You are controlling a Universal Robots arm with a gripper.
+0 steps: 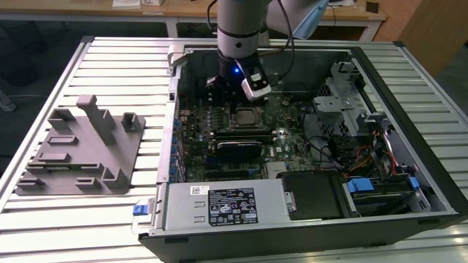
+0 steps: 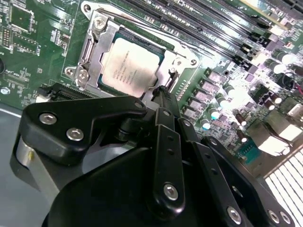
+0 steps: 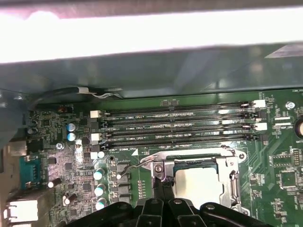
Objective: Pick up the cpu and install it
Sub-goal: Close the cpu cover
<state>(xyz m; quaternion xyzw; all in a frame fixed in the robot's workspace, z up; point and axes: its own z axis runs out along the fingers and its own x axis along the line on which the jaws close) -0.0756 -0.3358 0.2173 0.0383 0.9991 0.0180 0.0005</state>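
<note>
Your cpu [image 2: 130, 66] lies flat in the socket frame [image 2: 90, 51] on the mobo [image 2: 28, 28], far half of the open case [image 1: 292, 241], and the gripper [image 2: 161, 92] sits right at its edge w/ fingers [image 2: 163, 123] pressed together, holding nothing – prob. a narrow tip for nudging, not grabbing.

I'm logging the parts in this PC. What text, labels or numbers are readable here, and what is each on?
Nothing is clear enough to quote.
cpu: faint lines of print on the metal top, too blurred to read.
Power supply label: white print on black, too small to read.
Sticker beside it: too small to read.
Motherboard: white lettering, too small to read.
</note>
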